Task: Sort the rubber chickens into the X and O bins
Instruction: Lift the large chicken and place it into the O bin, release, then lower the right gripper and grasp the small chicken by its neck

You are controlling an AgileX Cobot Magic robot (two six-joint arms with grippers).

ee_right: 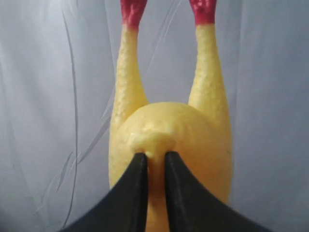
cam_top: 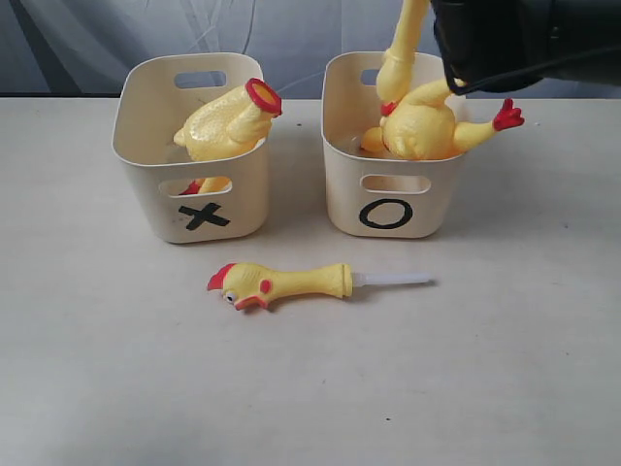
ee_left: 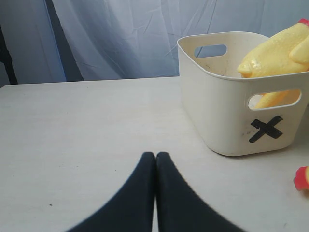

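The X bin [cam_top: 146, 184] holds a headless yellow rubber chicken body [cam_top: 223, 126] with a red neck ring. In the left wrist view that same X bin [ee_left: 217, 111] and body [ee_left: 275, 53] lie ahead. A head-and-neck piece [cam_top: 281, 283] with a white tube lies on the table in front of the bins. Over the O bin [cam_top: 340, 184] is a yellow chicken [cam_top: 422, 126], with one red foot past the rim and a long yellow part rising beside it. My right gripper [ee_right: 154, 155] is shut on a chicken's [ee_right: 169, 125] tail nub, its legs pointing away. My left gripper [ee_left: 155, 154] is shut and holds nothing.
The pale table [cam_top: 310, 388] runs wide in front of the bins. A grey curtain [cam_top: 291, 29] hangs behind them. The dark right arm [cam_top: 529, 39] fills the top right above the O bin. A red comb tip [ee_left: 303, 178] shows at the edge of the left wrist view.
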